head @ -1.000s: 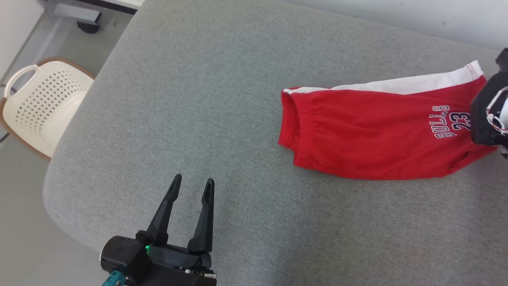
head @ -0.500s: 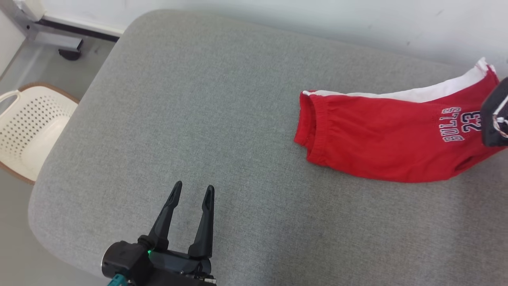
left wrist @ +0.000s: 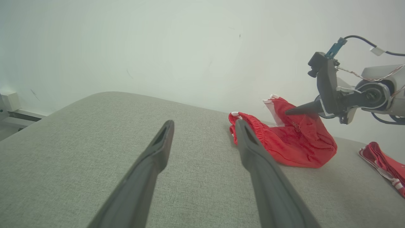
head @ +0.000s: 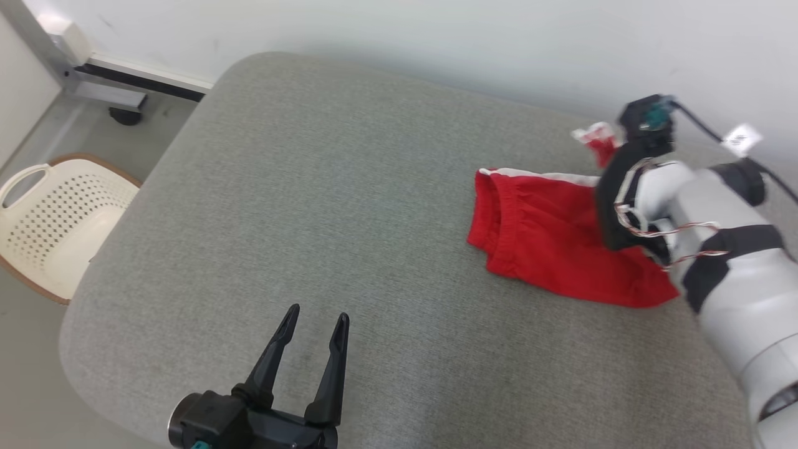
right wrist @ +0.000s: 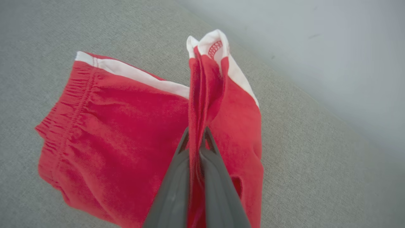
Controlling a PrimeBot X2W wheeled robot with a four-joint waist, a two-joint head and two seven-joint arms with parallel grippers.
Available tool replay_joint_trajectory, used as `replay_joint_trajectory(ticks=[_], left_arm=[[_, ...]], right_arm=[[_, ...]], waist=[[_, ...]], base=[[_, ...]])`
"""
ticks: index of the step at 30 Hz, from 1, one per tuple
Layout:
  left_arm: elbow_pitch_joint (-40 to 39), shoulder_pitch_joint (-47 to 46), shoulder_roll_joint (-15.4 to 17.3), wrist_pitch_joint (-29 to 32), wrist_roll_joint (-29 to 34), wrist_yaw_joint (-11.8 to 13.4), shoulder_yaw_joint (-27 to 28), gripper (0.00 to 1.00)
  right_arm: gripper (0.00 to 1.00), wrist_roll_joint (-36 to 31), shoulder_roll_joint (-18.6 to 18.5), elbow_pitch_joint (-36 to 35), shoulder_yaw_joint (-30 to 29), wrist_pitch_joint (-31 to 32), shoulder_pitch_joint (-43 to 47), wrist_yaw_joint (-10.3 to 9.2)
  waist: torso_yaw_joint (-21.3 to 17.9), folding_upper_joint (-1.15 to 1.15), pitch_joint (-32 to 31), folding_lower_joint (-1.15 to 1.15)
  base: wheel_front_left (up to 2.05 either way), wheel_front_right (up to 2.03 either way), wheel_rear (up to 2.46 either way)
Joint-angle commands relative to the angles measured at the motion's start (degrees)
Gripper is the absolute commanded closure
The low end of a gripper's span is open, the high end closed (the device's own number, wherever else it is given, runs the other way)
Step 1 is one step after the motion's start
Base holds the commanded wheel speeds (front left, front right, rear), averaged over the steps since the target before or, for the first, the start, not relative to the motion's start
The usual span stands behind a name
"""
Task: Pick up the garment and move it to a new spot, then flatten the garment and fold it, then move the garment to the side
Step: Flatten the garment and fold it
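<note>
Over at 3 o'clock on the grey padded top, my right gripper is pinching the red shorts, holding one end up; left gripper is hanging open at 7 o'clock.

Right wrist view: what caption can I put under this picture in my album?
Fingers of the right gripper pinch a bunched fold of the red shorts on the grey padded surface.
</note>
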Motion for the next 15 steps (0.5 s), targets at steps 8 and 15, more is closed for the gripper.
replay_joint_trajectory(ticks=[8,15], left_arm=[[0.67,0.89,0.0,0.03,-0.68,0.02,-1.51,0.0],[1.34,0.45,-0.29,-0.03,-1.0,0.03,-2.32,0.0]], right_arm=[[1.0,-0.55,5.42,-0.32,0.36,1.52,1.48,-0.14],[0.0,-0.12,7.56,1.44,-1.24,0.59,2.34,-0.14]], waist=[[3.44,0.0,-0.84,0.0],[5.58,0.0,-0.8,0.0]], base=[[0.0,0.0,0.0],[0.0,0.0,0.0]])
